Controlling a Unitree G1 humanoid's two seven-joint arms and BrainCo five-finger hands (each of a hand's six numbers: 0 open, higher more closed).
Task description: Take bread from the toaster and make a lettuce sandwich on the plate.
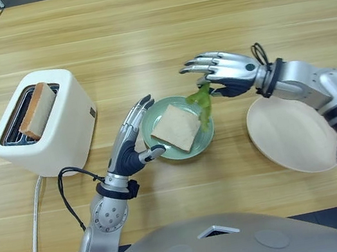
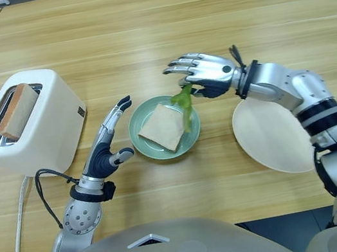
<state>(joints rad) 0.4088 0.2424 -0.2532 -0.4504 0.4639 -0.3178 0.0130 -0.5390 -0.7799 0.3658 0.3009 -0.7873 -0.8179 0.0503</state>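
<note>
A white toaster (image 1: 58,132) stands at the left with one bread slice (image 1: 38,110) upright in its slot. A second slice (image 1: 177,128) lies flat on the small green plate (image 1: 159,147) in the middle. My right hand (image 1: 224,70) hovers over the plate's right rim, pinching a green lettuce leaf (image 1: 202,102) that hangs down over the bread's right edge. My left hand (image 1: 131,142) stands open, palm toward the plate, just left of it and holding nothing.
A larger cream plate (image 1: 291,134) lies bare to the right, under my right forearm. The toaster's white cord trails toward the table's front edge. Bare wooden tabletop stretches behind.
</note>
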